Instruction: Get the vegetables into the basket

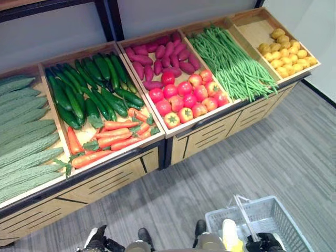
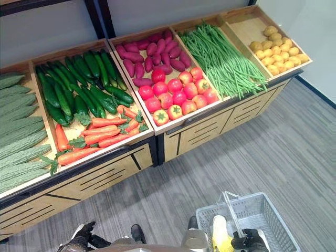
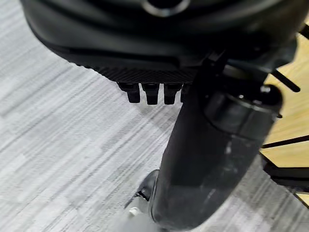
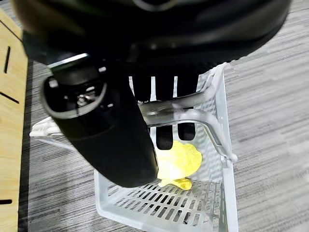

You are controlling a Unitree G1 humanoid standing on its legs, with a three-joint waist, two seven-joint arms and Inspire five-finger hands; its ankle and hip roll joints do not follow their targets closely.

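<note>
A pale grey plastic basket (image 1: pixel 286 223) hangs low over the floor at the lower right. My right hand (image 1: pixel 269 242) is shut on its metal handle (image 4: pixel 188 102), with the fingers (image 4: pixel 164 137) curled round the bar. One yellow vegetable (image 4: pixel 179 162) lies in the basket. My left hand (image 1: pixel 97 239) hangs at the lower left, open, with nothing in it. On the wooden display stand ahead lie bitter gourds (image 1: pixel 21 136), cucumbers (image 1: pixel 89 89), carrots (image 1: pixel 110 139), purple sweet potatoes (image 1: pixel 160 58), tomatoes (image 1: pixel 186 97), green beans (image 1: pixel 231 63) and yellow potatoes (image 1: pixel 286 52).
The stand (image 1: pixel 210 134) has slanted wooden bins with dividers and a panelled front. It runs from the left edge to the far right. Grey striped floor (image 1: pixel 252 163) lies between it and me. A pale wall (image 1: pixel 320 37) closes the right side.
</note>
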